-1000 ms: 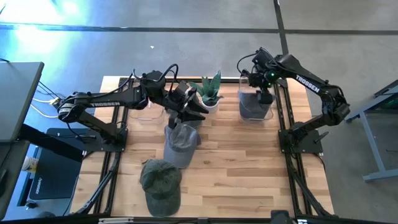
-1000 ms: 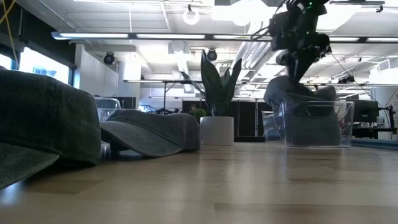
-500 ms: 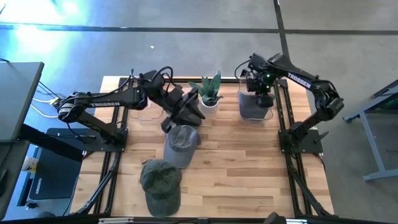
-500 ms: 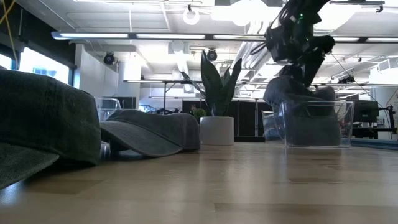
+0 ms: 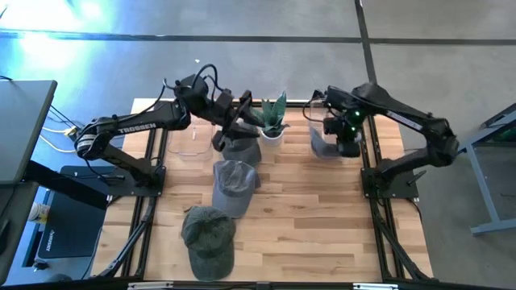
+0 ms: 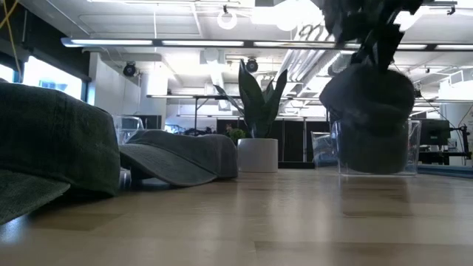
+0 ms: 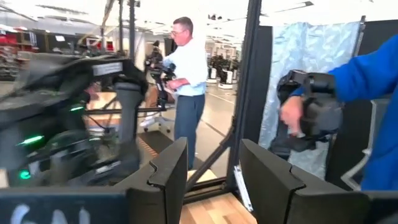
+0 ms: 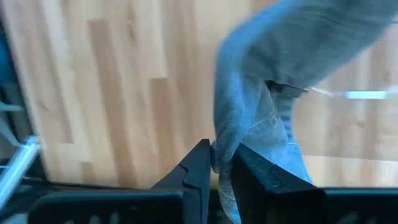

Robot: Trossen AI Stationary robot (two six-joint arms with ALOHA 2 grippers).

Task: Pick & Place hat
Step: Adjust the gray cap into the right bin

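Grey denim hat (image 8: 273,93) hangs pinched in the right gripper (image 8: 222,163), whose two dark fingers (image 8: 198,168) are closed on a fold of the cloth, the rest of the hat drooping away from the tips. In the high view the right gripper (image 5: 345,133) sits at about 2 o'clock on the wooden table (image 5: 306,209), and the held hat (image 5: 322,143) shows as a grey bundle just at its 9 o'clock side, over the clear bin (image 5: 316,109). In the low view the hat (image 6: 366,100) hangs as a rounded dark mass above and partly inside the clear bin (image 6: 373,148), with the gripper's dark shape above it.

Over at 11 o'clock, the left gripper (image 5: 242,109) is raised above the table's far edge, just beside the potted plant (image 5: 272,119); in its wrist view its fingers (image 7: 168,171) stand apart with nothing between them, and people show in the room beyond. A second grey hat (image 5: 235,147) lies under and at 6 o'clock from the left gripper, a third grey hat (image 5: 234,187) lies near the table's centre, and a green hat (image 5: 208,238) lies at 7 o'clock by the near edge. Another clear bin (image 5: 189,143) stands at 10 o'clock. In the low view the green hat (image 6: 52,148) fills the left, with a grey hat (image 6: 177,155) and the plant's white pot (image 6: 257,155) behind it
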